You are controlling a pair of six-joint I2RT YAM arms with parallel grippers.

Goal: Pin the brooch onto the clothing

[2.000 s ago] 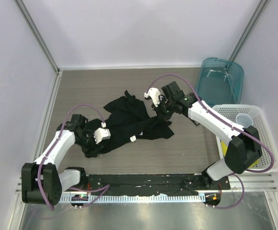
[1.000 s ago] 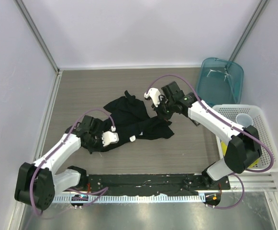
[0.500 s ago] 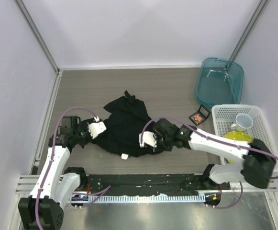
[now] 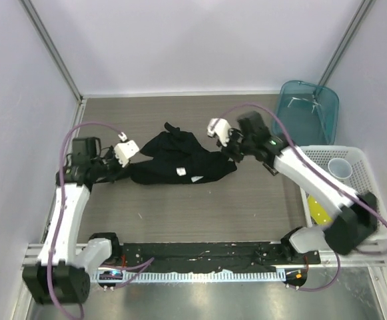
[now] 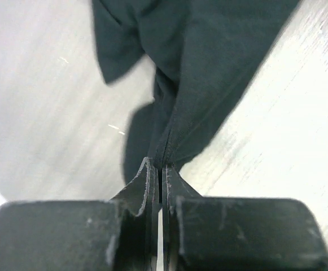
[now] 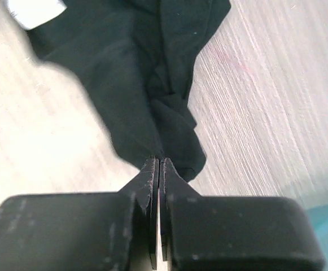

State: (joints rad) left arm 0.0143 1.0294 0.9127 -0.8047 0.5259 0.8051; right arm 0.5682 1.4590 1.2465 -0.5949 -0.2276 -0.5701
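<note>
your left gripper (image 5: pixel 160 169) is pinched tight on a fold at the left end of the clothing (image 4: pixel 173 155), and your right gripper (image 6: pixel 157 165) is clamped the same way on its right end. the clothing hangs bunched and drawn out left to right between the two, over the middle of the table (image 4: pixel 200 213), with a small white label (image 4: pixel 180 172) on its near side. a teal bin (image 4: pixel 306 113) and a white basket (image 4: pixel 373 160) sit at the right.
</note>
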